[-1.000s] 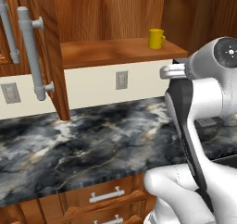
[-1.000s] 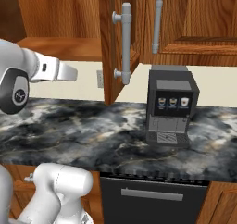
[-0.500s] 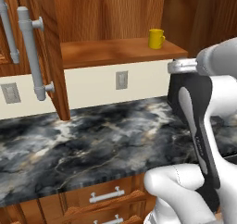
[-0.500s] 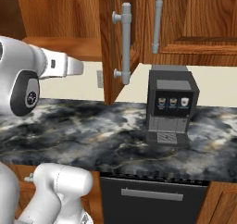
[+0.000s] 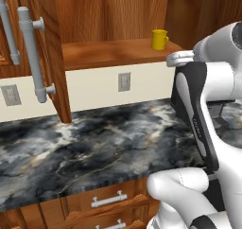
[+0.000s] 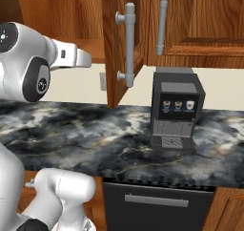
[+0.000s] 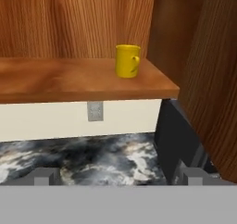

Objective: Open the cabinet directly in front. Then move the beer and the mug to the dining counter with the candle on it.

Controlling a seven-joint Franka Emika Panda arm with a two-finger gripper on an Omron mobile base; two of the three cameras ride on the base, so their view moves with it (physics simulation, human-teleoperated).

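Note:
The cabinet (image 5: pixel 118 15) stands open, its left door (image 5: pixel 49 57) swung out with its grey bar handle (image 5: pixel 32 53) facing me. Near the right end of its wooden shelf (image 7: pixel 69 79) sits the yellow mug (image 7: pixel 127 60) (image 5: pixel 159 39), upright. My gripper (image 7: pixel 115 177) is open and empty. It hangs over the marble worktop, level with the shelf's front edge, short of the mug and a little to its left. My hand (image 6: pixel 71 57) points toward the open cabinet. The beer, the dining counter and the candle are out of view.
A dark coffee machine (image 6: pixel 176 110) stands on the marble worktop (image 5: pixel 94 147) just right of the open cabinet. The cabinet's right door (image 6: pixel 114 44) juts out beside it. A closed wall cabinet (image 6: pixel 205 25) is further right. Wall sockets (image 5: pixel 124 81) sit under the shelf, drawers (image 5: pixel 108 199) below.
My arm has lifted and its elbow swung right in the left base view. The hand has risen toward shelf height. The jaws stay open and the mug has not moved.

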